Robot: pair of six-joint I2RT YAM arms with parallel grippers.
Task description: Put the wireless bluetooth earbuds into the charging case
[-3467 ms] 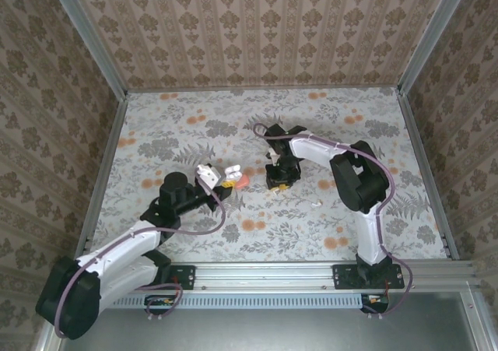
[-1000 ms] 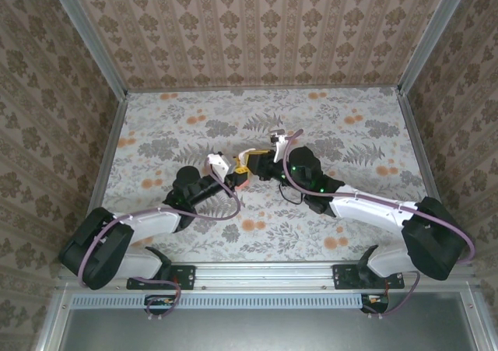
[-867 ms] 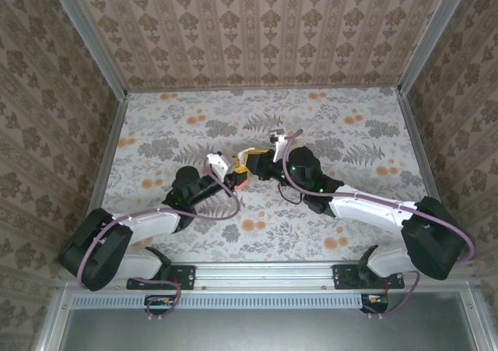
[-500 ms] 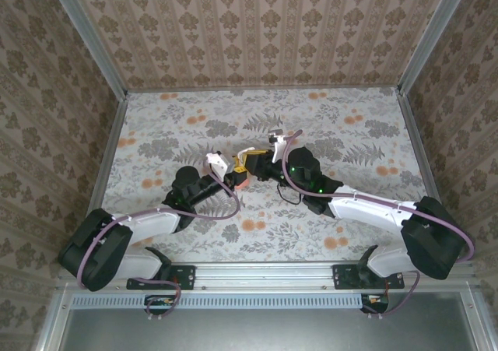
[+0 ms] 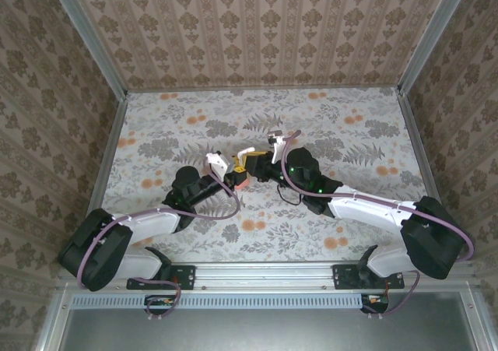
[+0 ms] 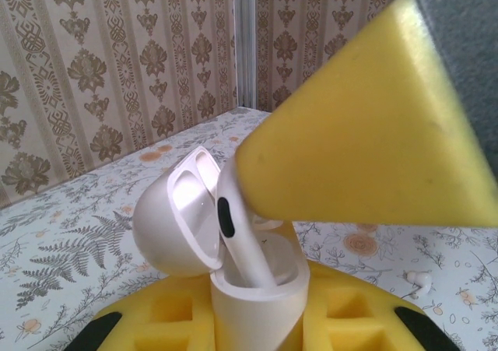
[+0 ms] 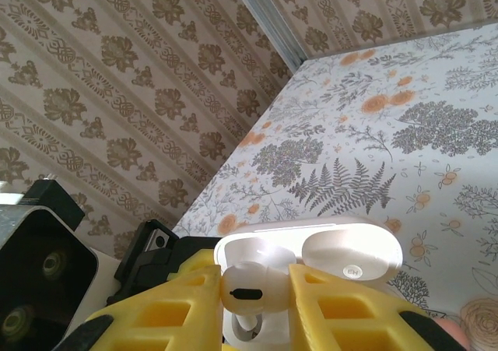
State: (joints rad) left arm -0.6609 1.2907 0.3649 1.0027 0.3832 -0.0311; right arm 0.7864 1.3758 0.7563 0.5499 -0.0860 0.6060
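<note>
- Left tool (image 5: 229, 177): seen clamped on the case (image 6: 261, 300), with yellow pads pressed to either side of the lower shell.
- Case: held upright above the worktop (image 5: 334, 133), near its middle. The lid is hinged back to the left and the wells are exposed.
- Earbud (image 6: 232, 222): white, stem pointed down, tip lodged in the mouth of the case. The head and its black spot are clear of the rim. It is tilted toward the lid (not in line with the well, as far as can be judged).
- Right tool (image 7: 257, 304): closed on the earbud's head, which is pinched between two yellow pads and brought at the case from the right.
- Step judged: insertion in hand; the bud is part-seated, not yet home.
- Next move, as judged:
  - The stem is to be brought in line with the well, then pressed down gently until the head sits flush.
  - The case is to be held firm by the left tool meanwhile.
  - Only then should the right pads be parted and drawn back.
- Risk, as judged: with too much tilt the stem could be jammed against the rim, or the case twisted in its grip.
- Second white bud (image 6: 419, 277): noted lying on the worktop to the right, well apart from the case.
</note>
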